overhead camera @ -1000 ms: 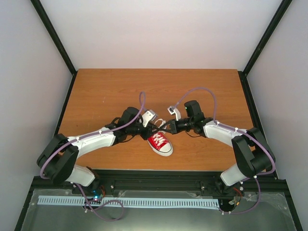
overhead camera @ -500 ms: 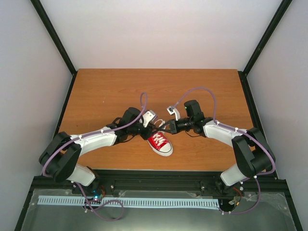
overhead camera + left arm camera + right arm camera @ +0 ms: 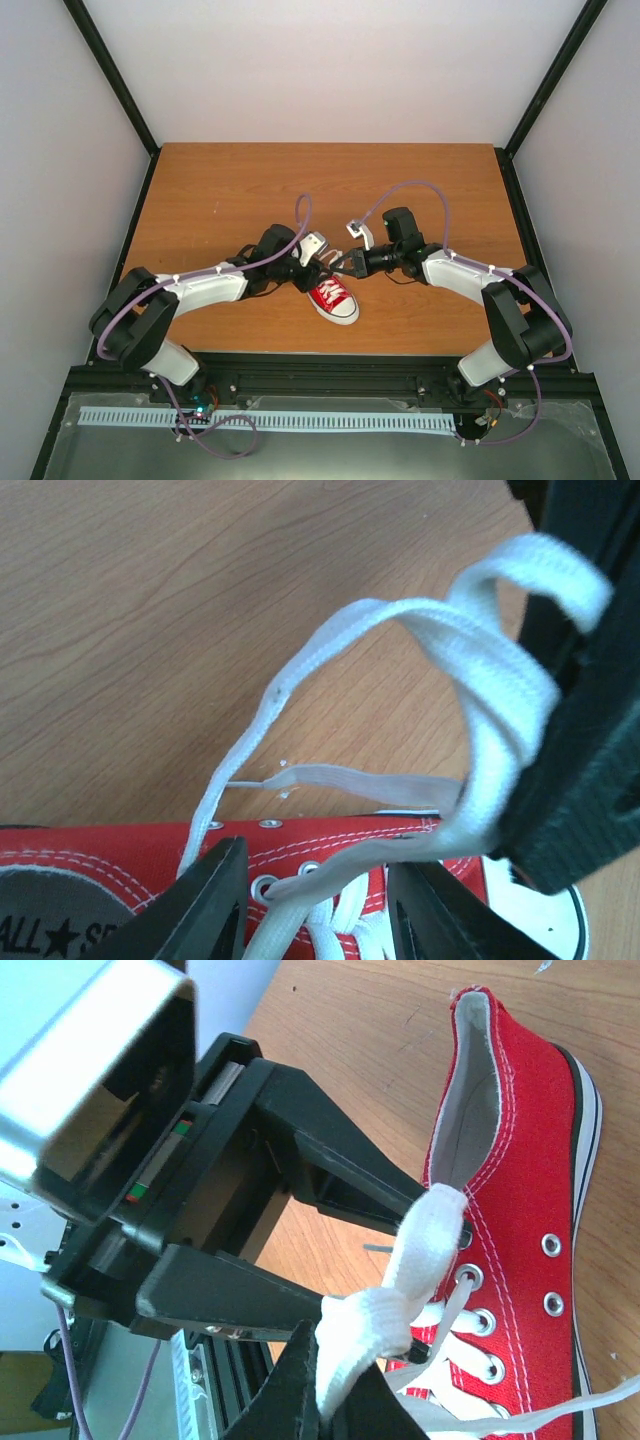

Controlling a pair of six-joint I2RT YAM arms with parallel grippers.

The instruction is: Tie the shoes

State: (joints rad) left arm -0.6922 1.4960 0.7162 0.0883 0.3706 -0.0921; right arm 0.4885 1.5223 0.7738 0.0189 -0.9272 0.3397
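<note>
The red shoe (image 3: pixel 334 298) with white toe cap lies near the table's front edge, toe toward the front right. Both grippers meet over its laces. My right gripper (image 3: pixel 335 1400) is shut on a bunched loop of white lace (image 3: pixel 420 1250), held up above the eyelets. In the left wrist view that loop (image 3: pixel 500 690) hangs from the right gripper's black finger (image 3: pixel 590 740). My left gripper (image 3: pixel 325 900) stands open over the shoe (image 3: pixel 120 880); one lace strand runs loose between its fingers (image 3: pixel 210 900), not pinched. From above, the left gripper (image 3: pixel 318 262) and the right gripper (image 3: pixel 340 263) almost touch.
The wooden table (image 3: pixel 220 190) has black frame posts at its corners and white walls around it. Purple cables (image 3: pixel 410 188) arc over both arms. A black rail (image 3: pixel 330 365) runs along the near edge by the arm bases.
My left gripper's jaws have spread apart, and its arm has shifted slightly toward the shoe. The right gripper still holds the lace loop in the same place.
</note>
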